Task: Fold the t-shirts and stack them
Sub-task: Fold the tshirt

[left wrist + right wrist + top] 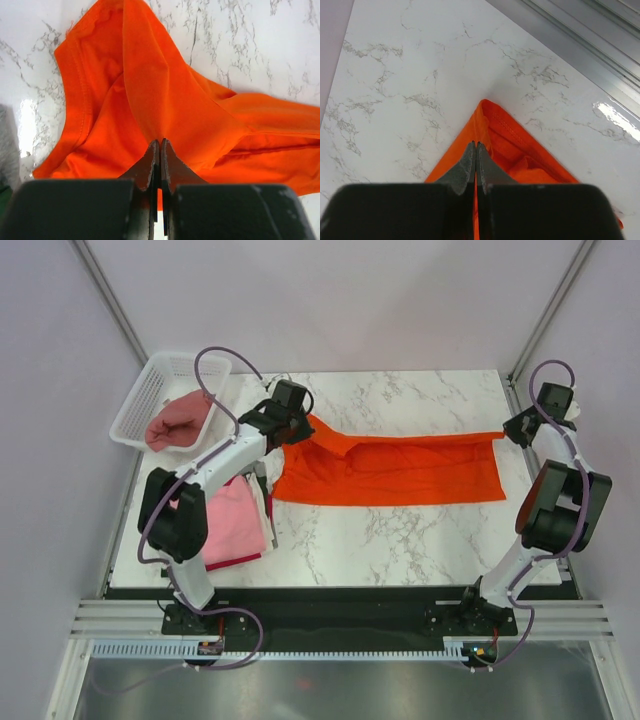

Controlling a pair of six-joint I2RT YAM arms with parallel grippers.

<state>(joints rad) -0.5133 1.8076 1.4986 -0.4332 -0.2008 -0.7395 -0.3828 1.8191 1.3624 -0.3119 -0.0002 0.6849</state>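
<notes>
Matt, soft bright orange cloth t-shirt; glossy, smooth white grey-veined marble-look tabletop; white mesh plastic basket at ten o'clock.

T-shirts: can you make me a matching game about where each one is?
Things:
1. orange t-shirt
2. pink t-shirt
3. dusty rose t-shirt

Places:
A. inside the white basket
B. stretched between the left gripper and the right gripper
C. lying on the left side of the table

Pairs: 1-B, 2-C, 3-A.
</notes>
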